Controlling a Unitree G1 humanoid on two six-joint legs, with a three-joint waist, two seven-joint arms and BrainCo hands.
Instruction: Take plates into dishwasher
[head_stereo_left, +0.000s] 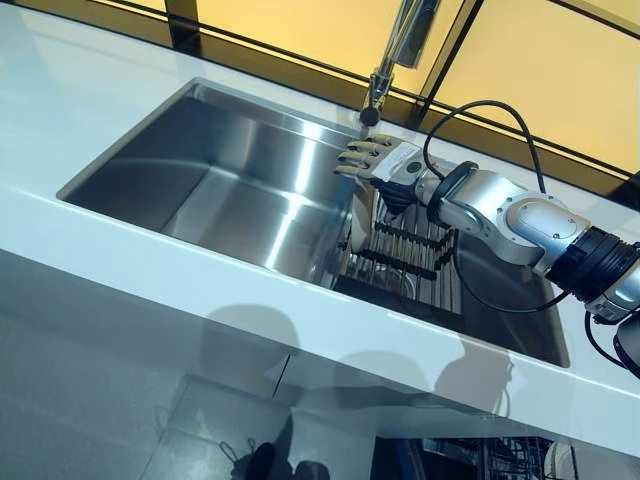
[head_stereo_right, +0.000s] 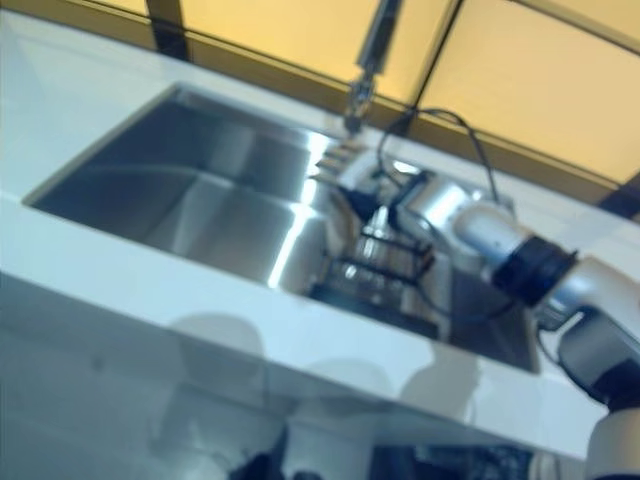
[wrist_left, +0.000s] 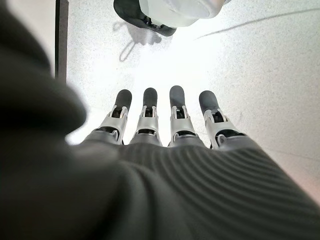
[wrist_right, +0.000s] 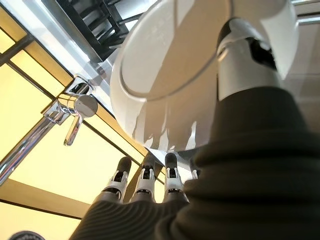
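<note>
A white plate (wrist_right: 165, 60) stands on edge in the dark dish rack (head_stereo_left: 405, 255) at the right end of the steel sink (head_stereo_left: 200, 170); the left eye view shows it edge-on (head_stereo_left: 357, 225). My right hand (head_stereo_left: 385, 160) reaches over the rack just below the faucet. Its fingers (wrist_right: 145, 177) are straight past the plate's rim, and its thumb (wrist_right: 245, 70) lies against the plate's face. My left hand (wrist_left: 160, 125) shows only in its wrist view, fingers straight, holding nothing, above the floor.
The faucet (head_stereo_left: 395, 50) hangs right above my right hand. A white countertop (head_stereo_left: 150, 270) surrounds the sink. Yellow window panes run behind the sink. A wire basket (head_stereo_left: 495, 458) shows below the counter's front edge at the right.
</note>
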